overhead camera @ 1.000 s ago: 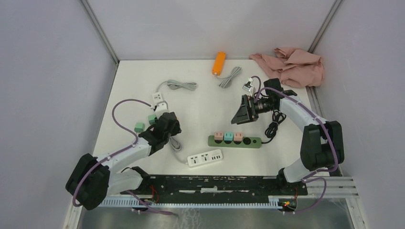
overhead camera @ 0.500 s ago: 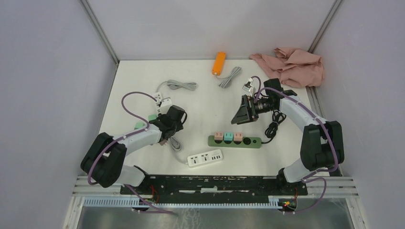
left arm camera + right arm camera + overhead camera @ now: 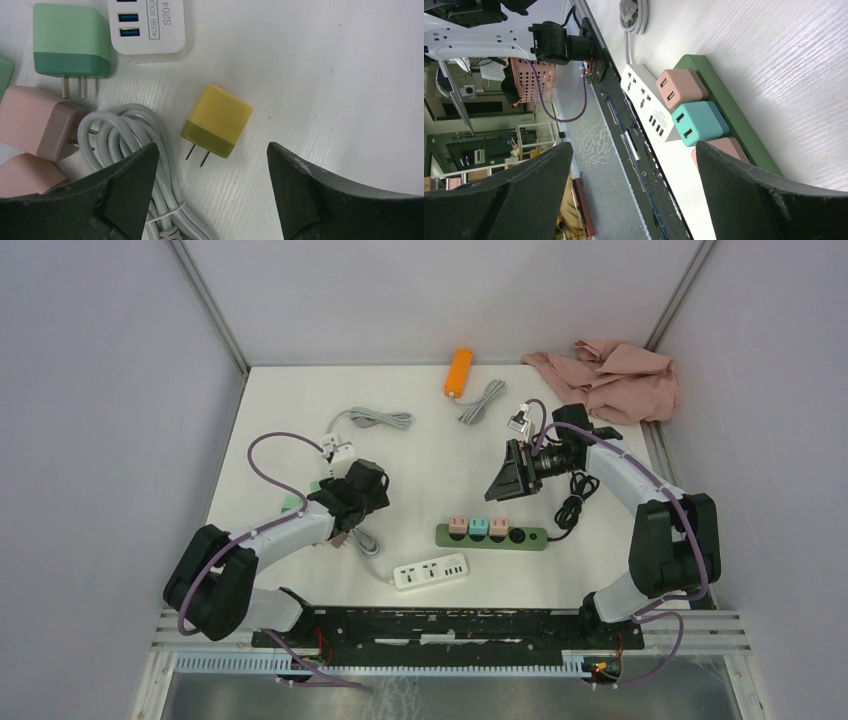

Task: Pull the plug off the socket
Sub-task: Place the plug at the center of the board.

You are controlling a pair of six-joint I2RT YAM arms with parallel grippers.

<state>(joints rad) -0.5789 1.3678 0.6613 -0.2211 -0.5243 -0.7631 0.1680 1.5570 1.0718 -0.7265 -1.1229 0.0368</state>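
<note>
A yellow plug [image 3: 216, 120] lies loose on the white table, prongs bare and pointing toward the camera. My left gripper [image 3: 211, 150] hovers just above it, open, fingers either side and touching nothing; from above, this gripper [image 3: 355, 490] sits left of centre. The green socket strip [image 3: 525, 536] carries a pink plug [image 3: 459, 526], a teal plug [image 3: 479, 527] and another pink plug [image 3: 499, 527]. My right gripper [image 3: 505, 480] hangs open above and behind the strip. Its wrist view shows the strip [image 3: 724, 100] and teal plug [image 3: 699, 122] beyond the open right gripper [image 3: 634, 147].
Near the yellow plug lie a green plug [image 3: 70, 42], a pink plug [image 3: 35, 120], a coiled grey cable [image 3: 130, 145] and a white USB socket [image 3: 150, 25]. A white strip [image 3: 430, 571] lies near the front. An orange strip [image 3: 458, 371] and pink cloth [image 3: 610, 378] lie at the back.
My left gripper shifted and turned slightly, then opened and let go of the yellow plug on the table. The right arm has not moved.
</note>
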